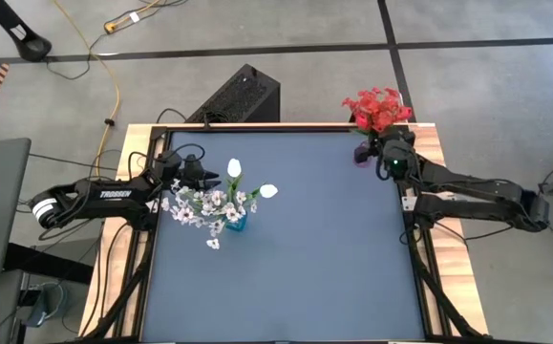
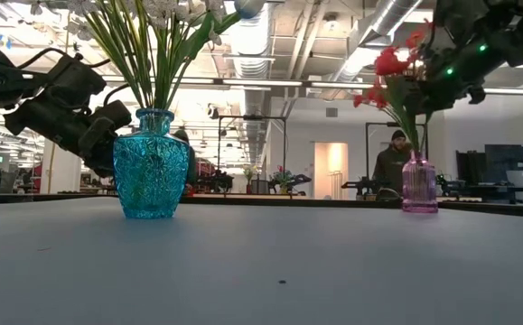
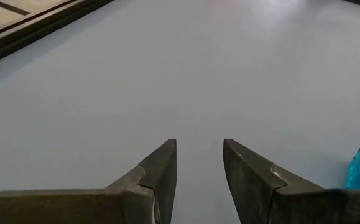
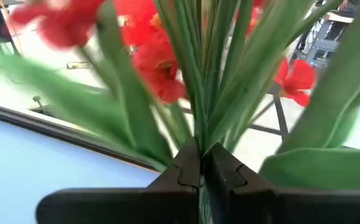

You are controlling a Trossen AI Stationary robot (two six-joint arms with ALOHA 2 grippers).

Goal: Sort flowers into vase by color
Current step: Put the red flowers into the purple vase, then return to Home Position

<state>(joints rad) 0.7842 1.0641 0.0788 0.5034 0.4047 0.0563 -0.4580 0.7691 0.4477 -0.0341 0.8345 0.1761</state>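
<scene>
So over on the left, the left gripper [image 1: 192, 172] hangs just beside the teal vase [image 2: 151, 164], fingers spread with nothing between them, probably because the white flowers [image 1: 211, 201] are already standing in it. Far right corner of the worktop [image 1: 305, 268] is where the action is: the right gripper [image 4: 201, 163] is pinched on the stems of the red flowers [image 1: 375, 107], holding them over the pink vase [image 2: 419, 183], looks like to seat them.

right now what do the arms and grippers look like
Both arms are dark, jointed tubes. The left arm carries white TROSSEN lettering and black cables. The right arm shows small green lights near its wrist. The left gripper has two dark, wedge-shaped fingers with notched inner edges.
</scene>
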